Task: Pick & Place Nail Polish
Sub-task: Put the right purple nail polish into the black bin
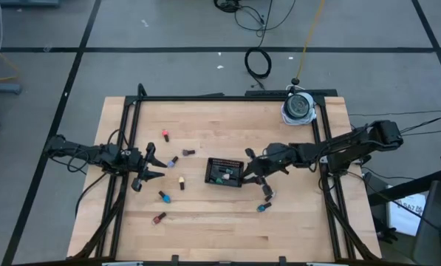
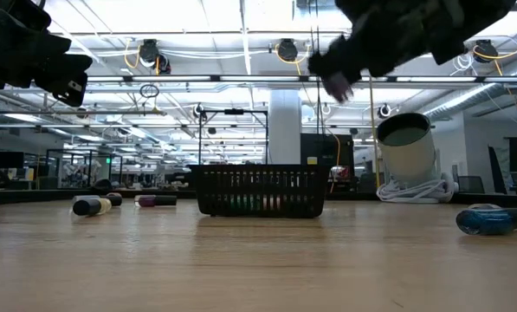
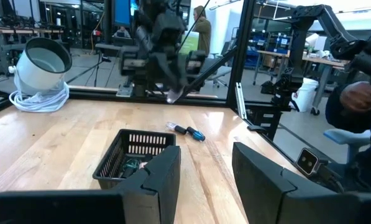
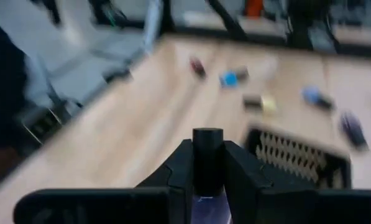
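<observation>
Beside the tray: your right gripper [image 1: 251, 164] hangs at the black mesh tray's [image 1: 225, 172] right edge.
Right wrist view only: you see its fingers pinching a dark-capped nail polish bottle [image 4: 208, 162].
Left gripper [image 1: 155, 164]: spread, empty, left of tray.
Loose bottles [image 1: 161, 196]: scattered on table [image 1: 205, 229].

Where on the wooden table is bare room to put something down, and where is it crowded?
Free: the far strip between the black mesh tray and the white round device; also the near edge of the wooden table. Crowded: the small nail polish bottles lying left of the tray, and two right of it beside the right gripper.
</observation>
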Controlling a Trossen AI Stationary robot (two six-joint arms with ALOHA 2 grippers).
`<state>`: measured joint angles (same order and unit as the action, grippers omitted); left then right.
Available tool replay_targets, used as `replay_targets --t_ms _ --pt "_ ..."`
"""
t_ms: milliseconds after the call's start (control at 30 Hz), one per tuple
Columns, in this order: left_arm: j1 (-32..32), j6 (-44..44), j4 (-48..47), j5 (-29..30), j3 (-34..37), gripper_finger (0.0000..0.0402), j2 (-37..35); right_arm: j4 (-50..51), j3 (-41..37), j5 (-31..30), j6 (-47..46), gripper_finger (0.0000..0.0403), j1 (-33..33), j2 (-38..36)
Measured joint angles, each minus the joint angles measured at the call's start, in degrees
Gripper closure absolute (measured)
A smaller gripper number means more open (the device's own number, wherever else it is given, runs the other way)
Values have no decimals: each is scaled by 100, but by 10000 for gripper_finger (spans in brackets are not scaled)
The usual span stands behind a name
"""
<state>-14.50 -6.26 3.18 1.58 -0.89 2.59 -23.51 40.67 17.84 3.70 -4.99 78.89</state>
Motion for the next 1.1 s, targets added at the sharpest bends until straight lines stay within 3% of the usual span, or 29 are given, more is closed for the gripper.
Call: replay_targets --t_ms 200,533,867,1100 --pt "0 0 0 0 0 256 2 -1712 -450 1344 -458 353 0 0" --pt "0 0 0 0 0 256 2 -4405 -1075 2732 -1382 353 0 0" --pt "0 0 0 0 0 256 0 -4713 -1084 2890 -1793 353 -4 1" --pt "0 0 0 0 0 256 0 -6623 -1084 2903 -2245 353 -218 -3"
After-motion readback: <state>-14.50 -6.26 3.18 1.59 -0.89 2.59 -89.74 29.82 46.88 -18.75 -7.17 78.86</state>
